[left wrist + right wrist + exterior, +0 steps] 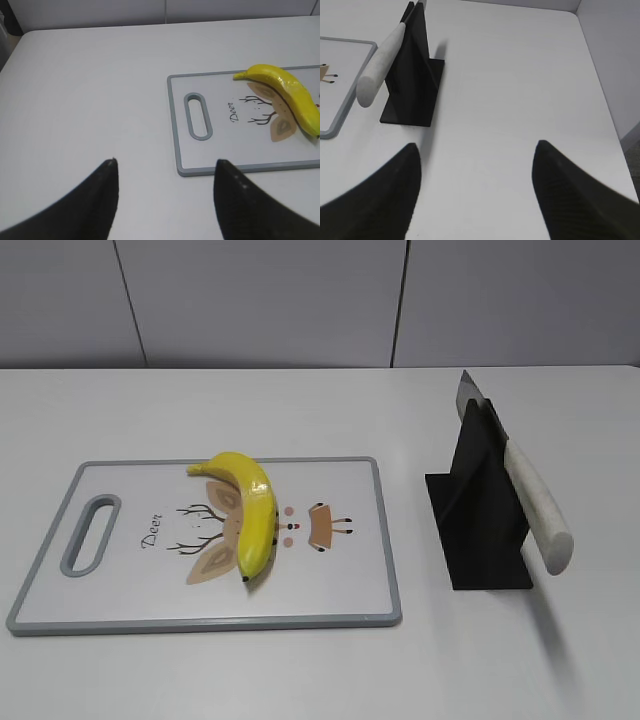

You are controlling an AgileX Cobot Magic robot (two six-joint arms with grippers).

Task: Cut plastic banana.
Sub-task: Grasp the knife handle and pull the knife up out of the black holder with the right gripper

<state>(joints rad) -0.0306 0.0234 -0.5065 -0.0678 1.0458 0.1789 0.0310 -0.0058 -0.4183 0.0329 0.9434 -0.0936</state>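
Both grippers — left [165, 172], right [476, 155] — hover spread, seemingly above bare table [300, 670].

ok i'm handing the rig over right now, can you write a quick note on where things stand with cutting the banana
Left gripper: open, empty, over bare table left of the cutting board.
Right gripper: open, empty, over the table right of the knife stand.
Plastic banana: whole, lying on the board over the deer print.
Knife: in its black stand, white handle pointing toward the camera.
Done: nothing yet.
Left: take the knife, steady the banana, cut it.
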